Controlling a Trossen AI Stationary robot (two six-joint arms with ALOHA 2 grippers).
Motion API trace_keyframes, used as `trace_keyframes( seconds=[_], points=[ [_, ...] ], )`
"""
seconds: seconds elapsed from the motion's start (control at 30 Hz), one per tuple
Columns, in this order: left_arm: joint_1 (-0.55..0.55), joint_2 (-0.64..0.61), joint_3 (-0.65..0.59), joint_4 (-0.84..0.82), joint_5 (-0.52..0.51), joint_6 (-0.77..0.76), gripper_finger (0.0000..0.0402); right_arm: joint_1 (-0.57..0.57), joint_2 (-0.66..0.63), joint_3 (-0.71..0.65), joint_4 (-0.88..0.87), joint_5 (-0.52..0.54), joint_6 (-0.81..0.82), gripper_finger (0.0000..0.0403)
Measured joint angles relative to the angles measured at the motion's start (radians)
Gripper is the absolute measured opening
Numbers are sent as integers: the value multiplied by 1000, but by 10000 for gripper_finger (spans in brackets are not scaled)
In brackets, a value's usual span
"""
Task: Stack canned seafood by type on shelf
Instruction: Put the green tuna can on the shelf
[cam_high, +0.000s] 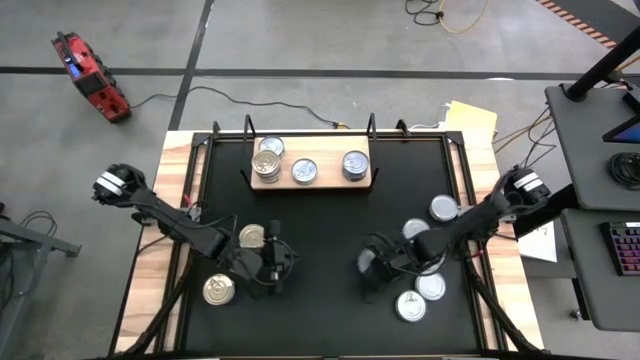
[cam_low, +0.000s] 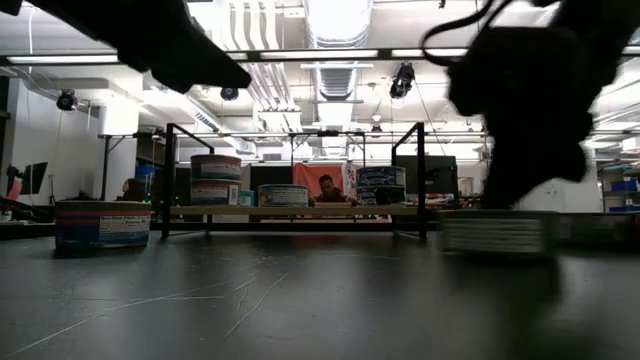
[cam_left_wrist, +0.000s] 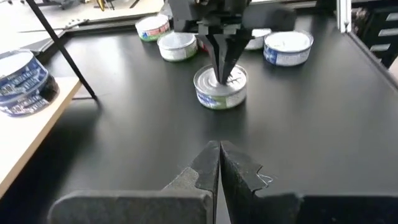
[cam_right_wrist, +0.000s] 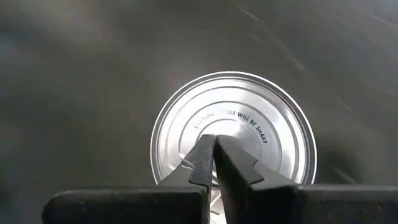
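Note:
A silver-topped can (cam_right_wrist: 233, 127) stands upright on the black table (cam_high: 320, 230), right of the middle. My right gripper (cam_right_wrist: 212, 140) is shut, and its tips are over the lid's middle, as the left wrist view (cam_left_wrist: 222, 76) also shows. My left gripper (cam_left_wrist: 219, 149) is shut over bare table left of the middle (cam_high: 278, 262), pointing toward that can. The shelf (cam_high: 310, 180) lies at the far edge. Four cans stand on its board and one more is stacked at each end (cam_high: 268, 148). My right gripper's shut fingertips (cam_left_wrist: 224, 68) come down from above at a slant onto the middle of the can's lid (cam_left_wrist: 236, 79). Whether they touch the lid or stand just over it, I cannot tell. The can stands flat on the table.
Two gold-topped cans (cam_high: 252, 236) (cam_high: 218, 290) stand by my left arm. Several silver-topped cans (cam_high: 443, 208) (cam_high: 430, 286) stand near my right arm. A black rail frame (cam_low: 168, 180) rises at the shelf's ends. Bare table lies between the shelf and both grippers.

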Motion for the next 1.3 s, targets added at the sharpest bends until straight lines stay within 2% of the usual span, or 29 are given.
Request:
trace_keyframes(
  seconds=[0.17,0.27,0.47,0.7,1.07,1.3],
  points=[
    [0,58,0,49,7,-1,0,-38,73,0,277,-2,-219,13],
    [0,93,0,74,14,-1,0,-51,73,12,326,5,-313,13],
    [0,161,0,182,19,12,0,-58,-1,27,319,53,-439,13],
    [3,262,10,349,20,96,0,-58,-66,27,204,53,-512,13],
    [33,464,173,365,15,258,0,-64,-67,27,155,52,-532,13],
    [81,575,236,417,18,285,0,-61,-69,27,128,51,-543,13]
  ],
)
